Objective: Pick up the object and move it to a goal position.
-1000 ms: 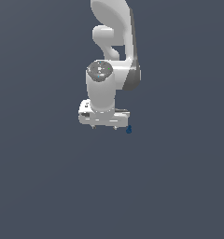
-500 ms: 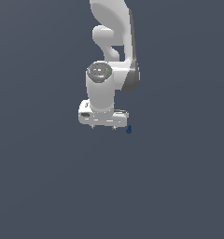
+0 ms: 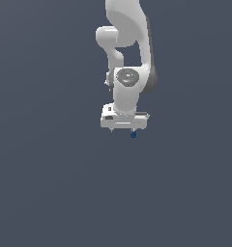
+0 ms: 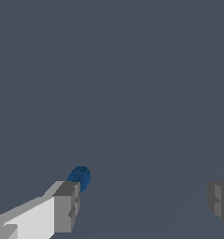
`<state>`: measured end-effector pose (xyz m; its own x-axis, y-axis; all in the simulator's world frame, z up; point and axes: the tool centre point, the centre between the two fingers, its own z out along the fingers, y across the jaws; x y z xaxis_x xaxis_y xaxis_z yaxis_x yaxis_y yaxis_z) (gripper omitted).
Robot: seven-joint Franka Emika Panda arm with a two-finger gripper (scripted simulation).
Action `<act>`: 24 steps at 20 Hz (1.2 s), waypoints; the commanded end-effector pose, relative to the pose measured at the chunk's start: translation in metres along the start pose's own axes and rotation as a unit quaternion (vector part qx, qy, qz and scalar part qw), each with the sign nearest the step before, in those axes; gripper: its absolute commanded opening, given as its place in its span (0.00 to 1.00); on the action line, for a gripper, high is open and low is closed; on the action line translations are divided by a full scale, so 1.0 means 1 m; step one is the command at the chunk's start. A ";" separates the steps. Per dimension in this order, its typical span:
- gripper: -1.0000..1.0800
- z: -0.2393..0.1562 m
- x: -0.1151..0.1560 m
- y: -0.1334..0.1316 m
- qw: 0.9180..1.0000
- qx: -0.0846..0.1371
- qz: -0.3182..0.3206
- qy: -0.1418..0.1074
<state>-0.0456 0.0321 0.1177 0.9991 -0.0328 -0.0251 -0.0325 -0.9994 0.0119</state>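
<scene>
Pincer (image 3: 123, 130): spread wide; in the wrist view one finger (image 4: 67, 205) sits at one side of the picture and the other finger (image 4: 221, 200) far across at the other, with nothing between them.
Object (image 3: 133, 135): a small dark-blue blob lying on the plain grey surface (image 3: 50, 193), just below the pincer's end toward the exterior view's right. In the wrist view the object (image 4: 80, 178) sits just beside the tip of one finger, outside the gap rather than inside it; whether it touches that finger I cannot tell.
Arm (image 3: 127, 58): hangs nearly straight down over the object, wrist pointing at the surface.
Change: across the last second the arm and pincer have shifted toward the exterior view's right, more over the blob; the blob has not shifted.
Meaning for the task: the grasp is not yet made. As I judge it, the pincer is off-centre, so a sideways correction toward the blob is needed before closing.
Risk: closing now would likely miss or nudge the blob away.
Goal position: no marker visible.
</scene>
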 end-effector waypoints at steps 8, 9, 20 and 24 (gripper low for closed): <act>0.96 0.023 -0.037 -0.059 1.000 0.005 -0.024 0.011; 0.96 0.024 -0.039 -0.062 1.000 0.005 -0.025 0.012; 0.96 0.037 -0.041 -0.066 1.000 0.005 -0.027 0.012; 0.96 0.057 -0.042 -0.066 1.000 0.006 -0.028 0.012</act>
<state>-0.0862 0.0990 0.0688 0.9997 0.0224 -0.0002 0.0224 -0.9997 0.0000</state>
